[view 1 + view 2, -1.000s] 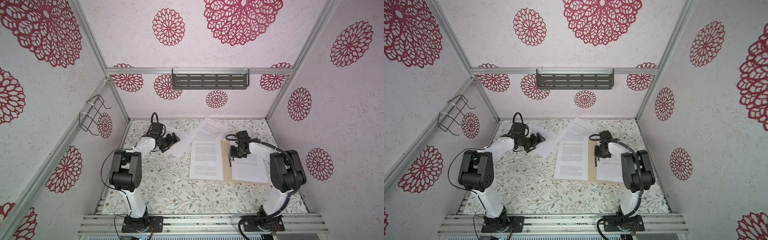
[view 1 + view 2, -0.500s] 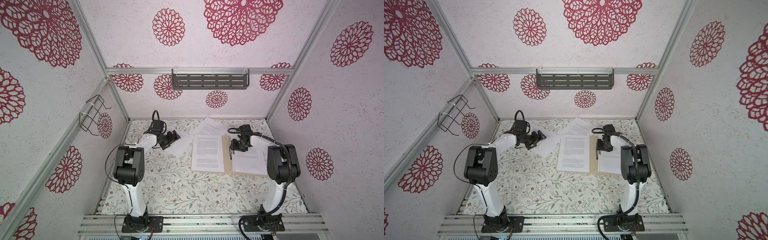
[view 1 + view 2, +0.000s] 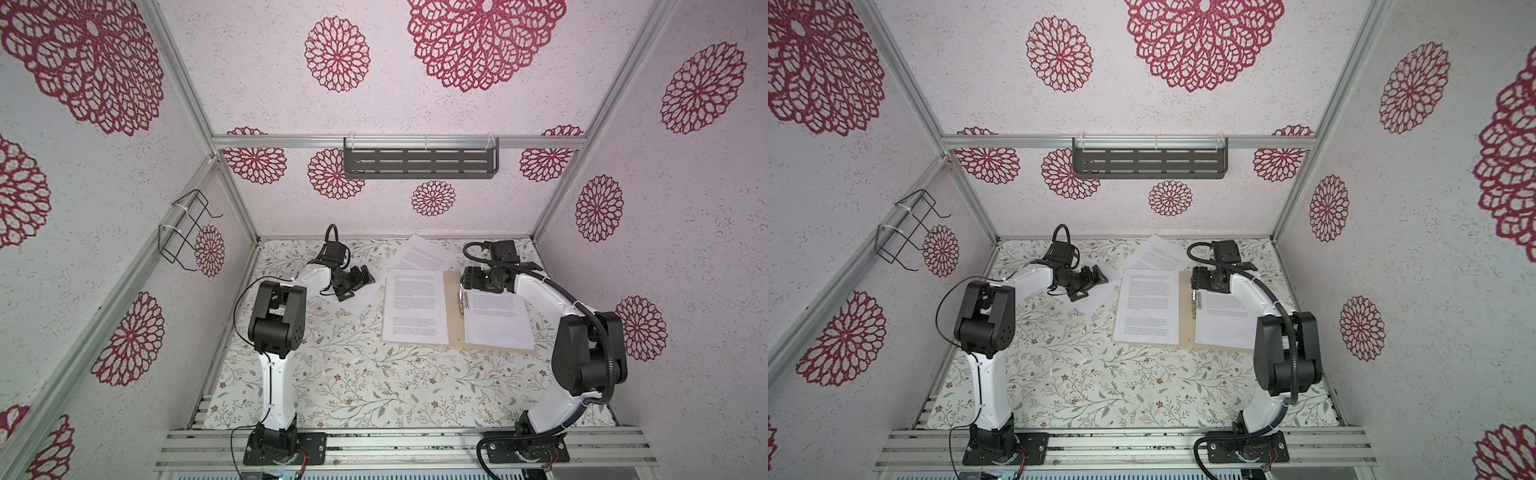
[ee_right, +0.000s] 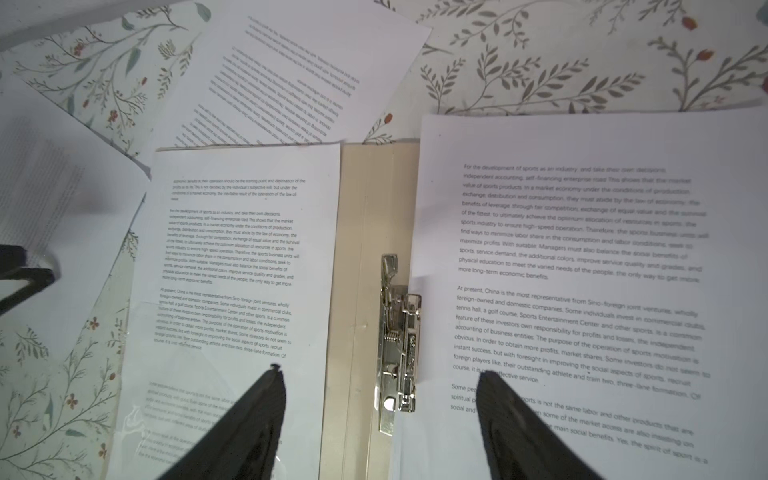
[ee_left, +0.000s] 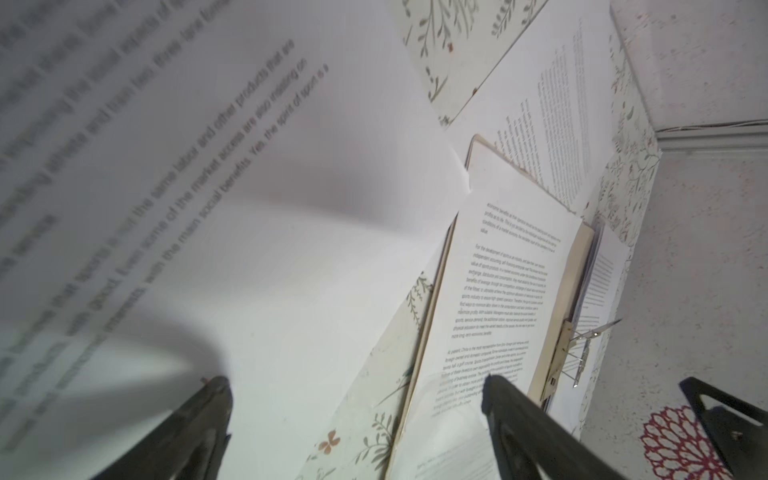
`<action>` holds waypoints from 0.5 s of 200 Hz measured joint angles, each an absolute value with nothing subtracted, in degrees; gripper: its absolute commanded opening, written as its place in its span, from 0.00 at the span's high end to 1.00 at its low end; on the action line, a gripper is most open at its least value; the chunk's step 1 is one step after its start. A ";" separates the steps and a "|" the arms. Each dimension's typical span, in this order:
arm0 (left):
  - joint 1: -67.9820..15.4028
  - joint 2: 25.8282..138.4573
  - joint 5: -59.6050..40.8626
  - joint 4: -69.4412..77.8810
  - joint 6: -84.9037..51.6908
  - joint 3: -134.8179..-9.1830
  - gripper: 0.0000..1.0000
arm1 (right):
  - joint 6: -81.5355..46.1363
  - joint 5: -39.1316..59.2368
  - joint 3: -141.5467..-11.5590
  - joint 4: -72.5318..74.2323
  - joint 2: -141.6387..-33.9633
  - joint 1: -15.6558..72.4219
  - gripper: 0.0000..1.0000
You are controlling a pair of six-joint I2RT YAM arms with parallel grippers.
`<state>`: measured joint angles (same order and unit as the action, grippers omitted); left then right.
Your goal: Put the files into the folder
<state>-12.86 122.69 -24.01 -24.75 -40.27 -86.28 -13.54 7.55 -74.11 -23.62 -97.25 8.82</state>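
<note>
Since a second ago: right gripper (image 4: 379, 370) has gone from almost shut to jaws spread wide and has pulled a little toward the back wall. The left gripper (image 5: 354, 379) has swung somewhat toward the centre, jaws wide as before. The folder (image 3: 454, 307) lies slightly farther back.

Right gripper: empty, nothing between the fingers. It hangs over the back end of the folder's spine. The wrist view shows one fingertip over each leaf, with the metal clip (image 4: 397, 332) between them. Contact with paper: cannot tell.

Left gripper: spread wide, empty, low over a loose sheet (image 3: 360, 300) left of the folder. Touching or not: cannot tell. That sheet's corner reaches the folder's left edge.

Folder: open flat on the floral desk (image 3: 353, 374), toward the back right, tan spine strip bare.

Of the files, the left-leaf sheet (image 3: 415, 307) lies square on its leaf. The right-leaf sheet (image 3: 496, 320) has its inner edge against the clip and, in the right wrist view, sticks out past the folder's back edge. The back sheet (image 3: 424, 255) lies skewed on the desk behind the folder, its near edge hidden under it.
</note>
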 measured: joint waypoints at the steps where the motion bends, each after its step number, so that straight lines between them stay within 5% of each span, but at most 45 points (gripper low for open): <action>1: -12.86 122.61 -23.90 -24.67 -40.34 -86.21 0.03 | -13.52 7.55 -74.06 -23.57 -97.21 8.80 0.05; 100: -9.50 104.40 -25.06 -22.04 -39.24 -60.69 0.03 | -15.68 11.25 -72.27 -19.79 -96.95 10.61 0.01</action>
<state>-9.50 104.40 -25.06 -22.04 -39.24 -60.69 -15.68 11.25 -72.27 -19.79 -96.95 10.61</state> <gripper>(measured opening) 0.974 0.989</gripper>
